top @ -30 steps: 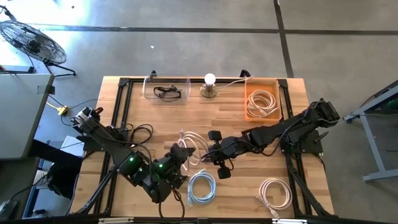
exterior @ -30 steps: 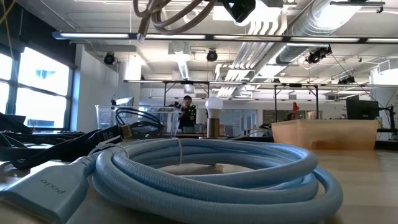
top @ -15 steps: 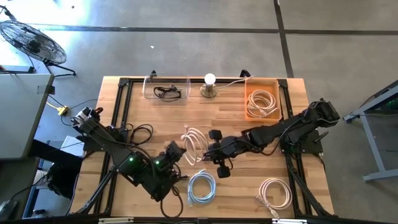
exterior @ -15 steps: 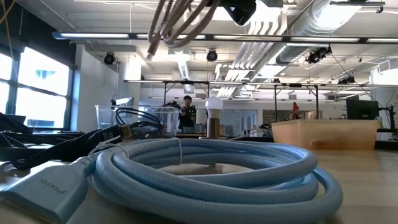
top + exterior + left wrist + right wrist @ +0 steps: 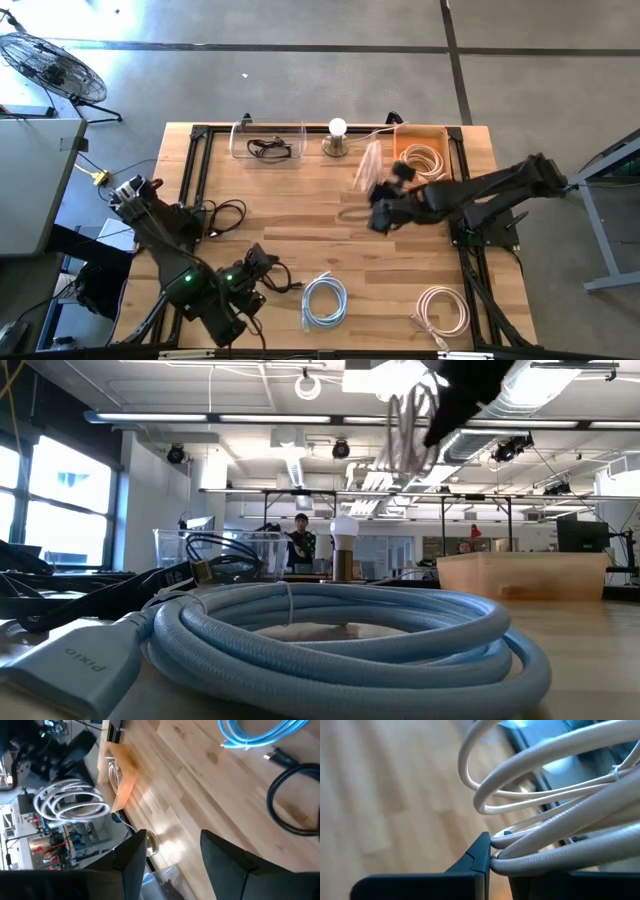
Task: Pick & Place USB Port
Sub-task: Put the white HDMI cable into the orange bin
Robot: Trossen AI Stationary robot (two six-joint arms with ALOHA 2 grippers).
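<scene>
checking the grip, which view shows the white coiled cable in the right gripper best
Right wrist view: the white coiled cable fills it, pinched in the shut right gripper. High view shows it blurred, low view dangling overhead, left wrist view as a far coil.

We see the tabletop [image 5: 300, 200] evenly and brightly lit from overhead, with only soft, short shadows under the arms, and in the low view the ceiling strip lights [image 5: 250, 417] and the windows [image 5: 60, 490] at far left glare against a dimmer room. The white cable coil [image 5: 368, 165] is smeared by motion blur from above and in the low view. The right wrist view is soft, its wood out of focus; the left wrist view is blurred at its edges.
</scene>
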